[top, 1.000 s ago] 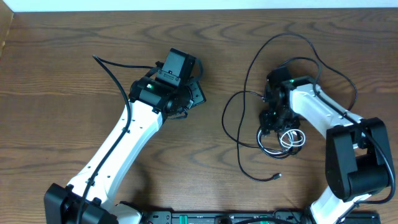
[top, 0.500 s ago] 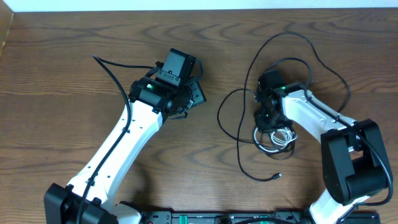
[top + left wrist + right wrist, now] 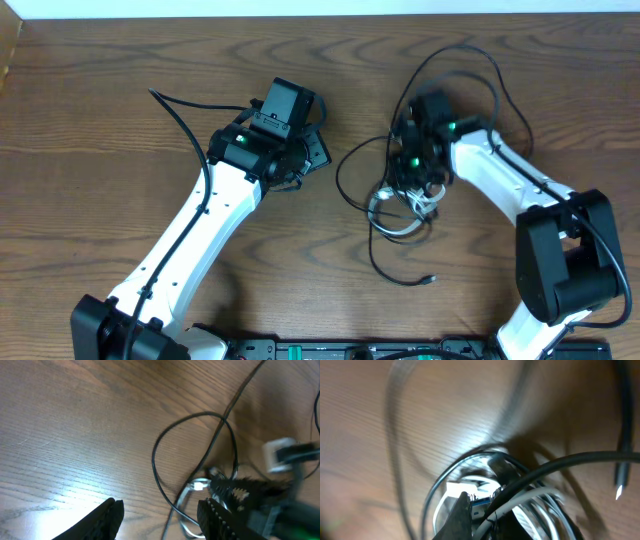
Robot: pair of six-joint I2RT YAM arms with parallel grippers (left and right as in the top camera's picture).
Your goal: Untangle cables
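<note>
Cables (image 3: 396, 214): tangled on tabletop (image 3: 100, 120), right half | your right end effector (image 3: 411, 180): fingers together, clamped on them | your left end effector (image 3: 157, 517): fingers apart, well clear of them

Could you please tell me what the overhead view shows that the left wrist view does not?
Overhead only: the whole left arm and right arm, the entire tangle of cables and a loose plug. Left wrist only: a close look at the left hand, open and gripping nothing. Both: the wooden table, a black cable loop, and the right hand, shut on the cables.
</note>
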